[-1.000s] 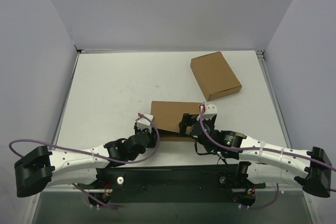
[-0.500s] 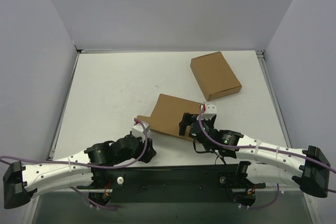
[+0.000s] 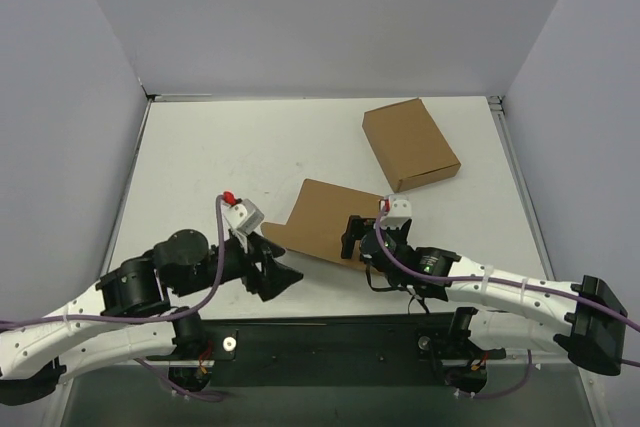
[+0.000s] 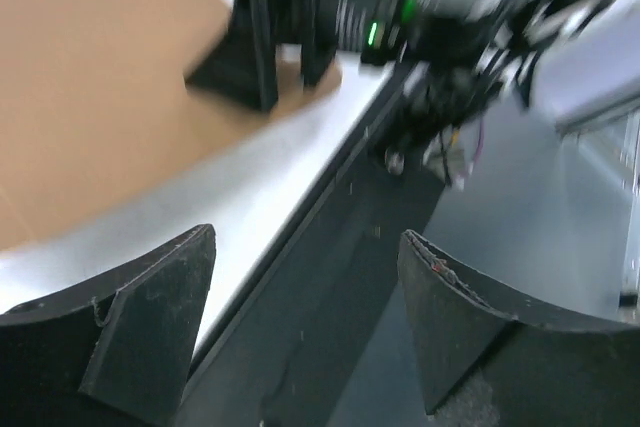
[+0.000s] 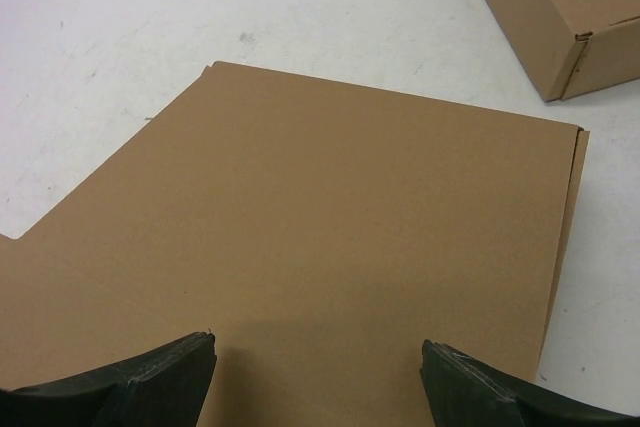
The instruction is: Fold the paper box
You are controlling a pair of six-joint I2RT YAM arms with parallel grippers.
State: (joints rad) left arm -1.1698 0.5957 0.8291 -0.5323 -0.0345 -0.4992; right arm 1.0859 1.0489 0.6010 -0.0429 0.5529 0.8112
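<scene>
The paper box [image 3: 325,217] lay flat near the worktop's [image 3: 220,157] front edge, long axis left to right, directly beneath the right pincer [image 3: 353,237], spread wide at its near edge, while the left pincer [image 3: 278,269], wide and empty, hung just off its left corner.

No text, label, brand, number or sign is legible in any view; the paper box [image 5: 330,247] presents a plain brown face; the closed carton [image 5: 560,7] presents plain brown faces too; the left wrist view is too blurred for any fine marking to be read.
</scene>
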